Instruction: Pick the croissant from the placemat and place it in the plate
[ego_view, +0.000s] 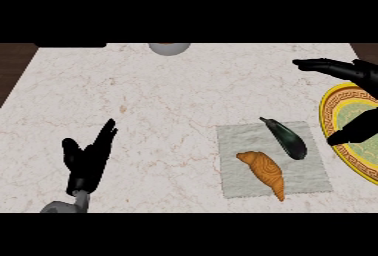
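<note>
- the croissant (263, 172) is seen lying on the grey placemat (310, 175), in its lower middle part, with its length running from upper left to lower right and its tapered tip near the mat's lower edge.
- a dark eggplant (286, 139) lies on the same placemat just above and to the right of the croissant; the two are close but do not appear to touch.
- the plate (330, 107), yellow-rimmed with a pale green centre, is set just beside the placemat on the right and is cut off by the edge of the view.
- the right hand (341, 67) is held above the plate near the upper right corner, fingers stretched out straight towards the left and nothing held; a dark shape lower over the plate is judged to be its thumb or its shadow, which cannot be settled.
- the left hand (87, 157) is shown at the lower left of the tabletop (148, 90), open, fingers up, resting, with nothing in it.
- the croissant is judged to be light, soft and flaky, so it is likely to be crushed or crumbled if squeezed hard.
- it is best taken across its thick middle, from the side away from the eggplant, so that the neighbour is not nudged.
- a pale round object (169, 48) at the top edge is cut off and cannot be identified.
- the right forearm and the plate's far side are out of view.
</note>
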